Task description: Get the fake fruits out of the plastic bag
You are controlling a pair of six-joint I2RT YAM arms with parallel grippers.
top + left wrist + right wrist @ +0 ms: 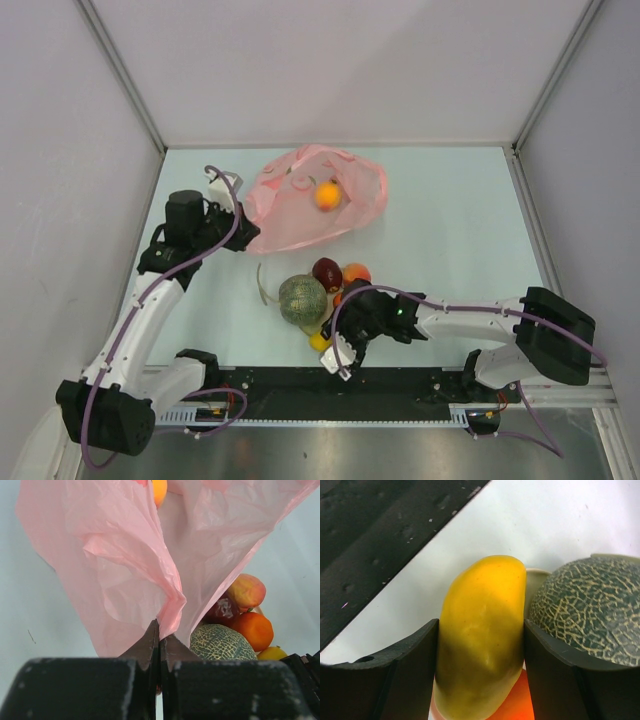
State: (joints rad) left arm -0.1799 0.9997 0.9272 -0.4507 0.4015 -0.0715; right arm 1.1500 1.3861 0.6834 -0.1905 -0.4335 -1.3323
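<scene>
The pink plastic bag point(300, 205) lies at the back of the table with one orange-yellow fruit point(326, 195) inside it. My left gripper point(240, 222) is shut on the bag's near edge; in the left wrist view the jaws point(160, 634) pinch a fold of the bag point(120, 555). The netted melon point(302, 298), dark red apple point(327, 271) and orange point(356, 273) lie together in front of the bag. My right gripper point(332, 338) is shut on the yellow oblong fruit point(482, 625), right beside the melon point(590, 610).
A cream plate rim point(262, 285) shows beside the melon, and again in the right wrist view point(536, 580). The black rail point(400, 385) runs along the near table edge, close to my right gripper. Grey walls enclose the table.
</scene>
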